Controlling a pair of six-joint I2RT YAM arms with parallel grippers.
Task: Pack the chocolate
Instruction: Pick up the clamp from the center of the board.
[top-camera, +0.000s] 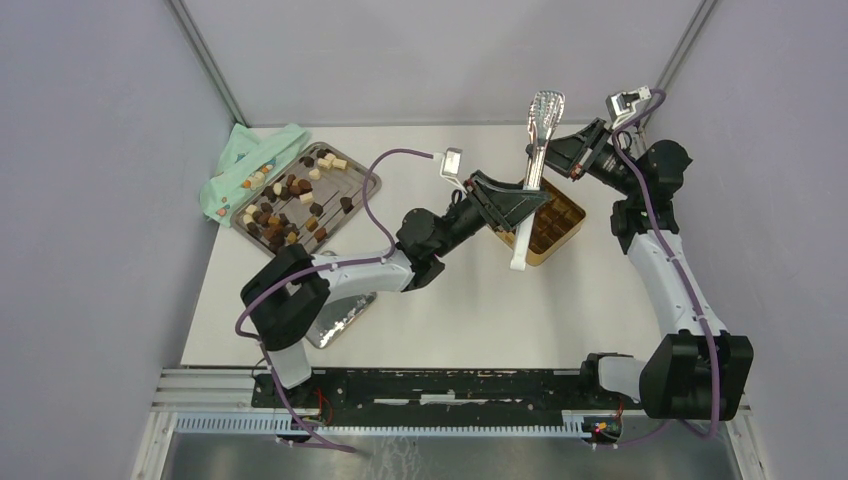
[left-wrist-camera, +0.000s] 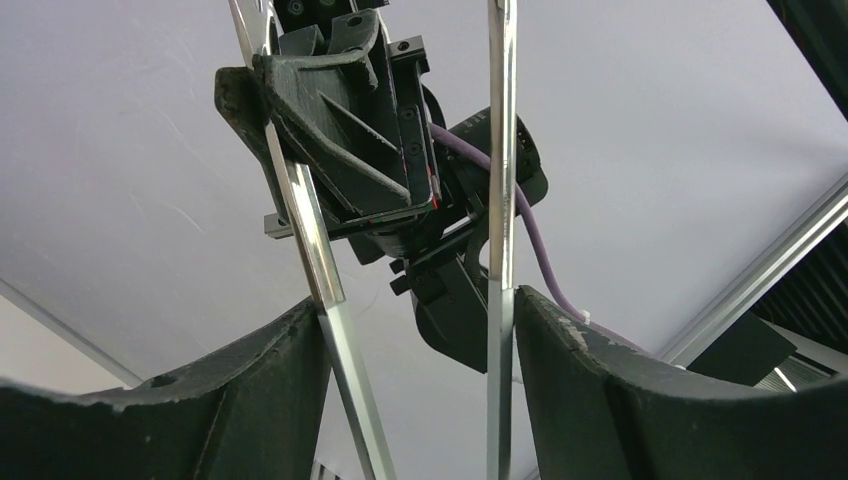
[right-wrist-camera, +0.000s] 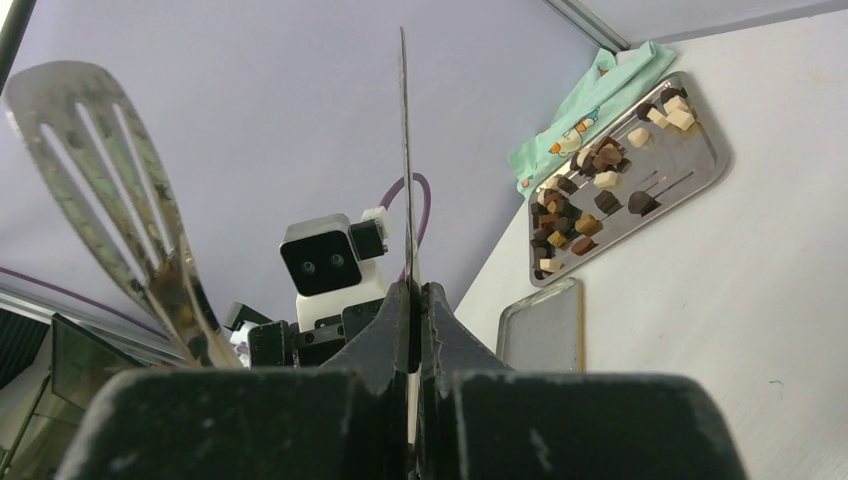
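- The chocolate (top-camera: 290, 200) lay in a heap of dark, light brown and cream pieces on a metal tray (top-camera: 362, 180) at the back left of the table (top-camera: 450, 320), beside a green bag (top-camera: 245, 165).
- A gold tin (top-camera: 558, 225) stood well apart from it, at the back right.
- The left gripper (top-camera: 530, 200) reached over the tin, its fingers (left-wrist-camera: 250, 400) spread partway, 1 against each outer side of the 2 arms of the metal tongs (top-camera: 541, 140).
- The right gripper (right-wrist-camera: 412, 295) was pinched tight on 1 tong arm only; the other slotted arm stood free.
- A 2nd tray (top-camera: 340, 320) lay partly under the left arm.
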